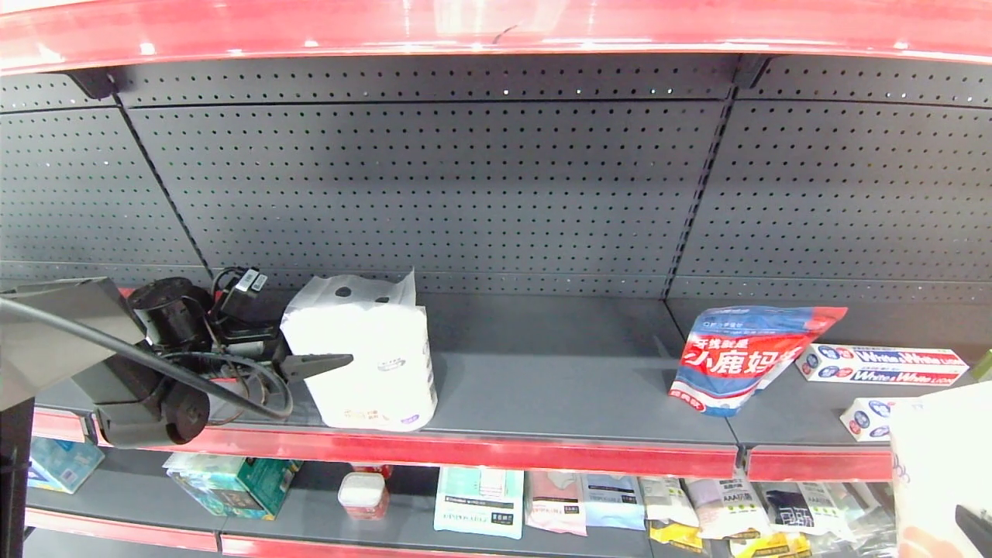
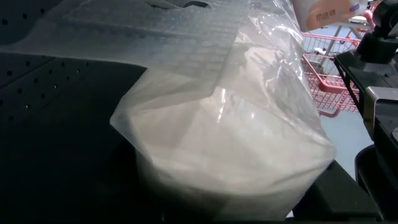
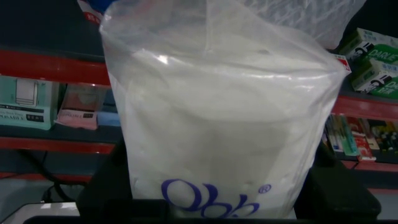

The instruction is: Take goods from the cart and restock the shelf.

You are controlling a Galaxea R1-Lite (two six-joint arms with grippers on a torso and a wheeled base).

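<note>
A white paper-roll pack in clear plastic (image 1: pixel 368 360) stands upright on the left of the grey middle shelf (image 1: pixel 542 387). My left gripper (image 1: pixel 341 349) comes in from the left and is shut on it, one finger (image 1: pixel 318 363) lying across its front face. The same pack (image 2: pixel 230 149) looms close in the left wrist view. At the lower right edge of the head view, my right gripper (image 1: pixel 961 504) is shut on a second white pack (image 1: pixel 938 457). That pack (image 3: pixel 217 118) sits between the dark fingers (image 3: pixel 106 193), held in front of the lower shelves.
A red-and-blue pouch (image 1: pixel 736 356) leans on the right part of the shelf, with toothpaste boxes (image 1: pixel 883 364) beside it. The shelf below holds packets and boxes (image 1: pixel 480 500). A red shelf edge (image 1: pixel 496 31) overhangs above. A pink cart (image 2: pixel 329 68) stands behind the left arm.
</note>
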